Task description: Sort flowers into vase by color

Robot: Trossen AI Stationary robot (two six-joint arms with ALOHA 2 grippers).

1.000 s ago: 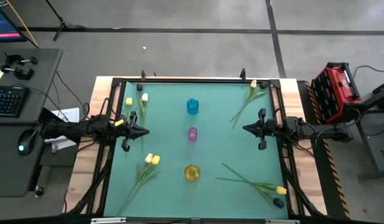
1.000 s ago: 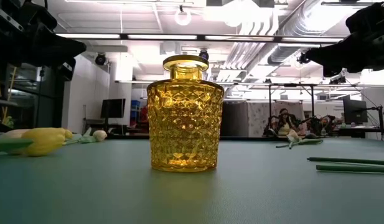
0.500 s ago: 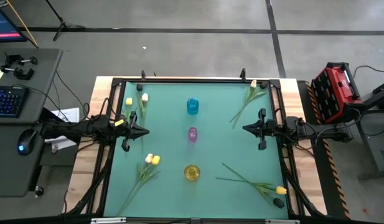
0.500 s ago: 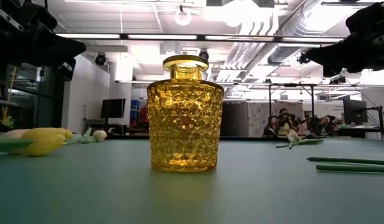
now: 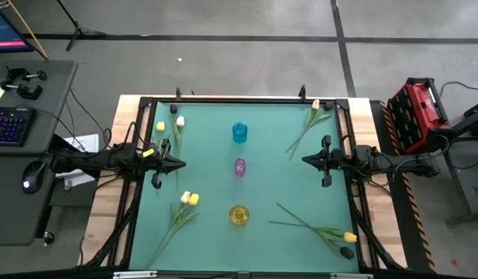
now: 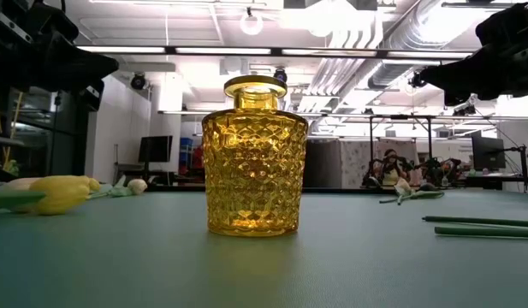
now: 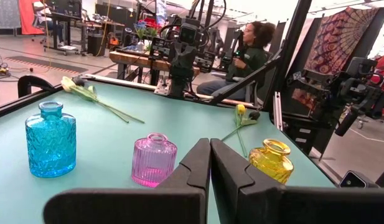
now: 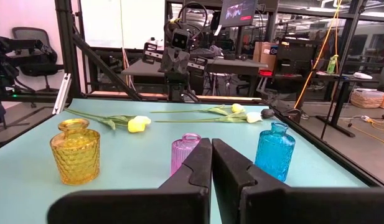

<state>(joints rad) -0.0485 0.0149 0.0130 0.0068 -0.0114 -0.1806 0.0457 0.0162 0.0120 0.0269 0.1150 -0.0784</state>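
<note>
Three vases stand in a row down the mat's middle: blue [image 5: 239, 132], pink [image 5: 239, 167] and yellow [image 5: 239, 215]. Tulips lie flat on the mat in four groups: far left [image 5: 177, 124], near left [image 5: 184, 203], far right [image 5: 310, 118] and near right [image 5: 331, 232], where a yellow bud and a dark bud show. My left gripper [image 5: 181, 163] is shut and empty above the mat's left side. My right gripper [image 5: 305, 160] is shut and empty above the right side. Both point at the pink vase.
A black frame [image 5: 239, 99] runs round the green mat. A desk with keyboard and mouse [image 5: 14, 128] stands left of the table and a red case [image 5: 415, 112] right of it. A person [image 7: 251, 43] sits beyond the table in the left wrist view.
</note>
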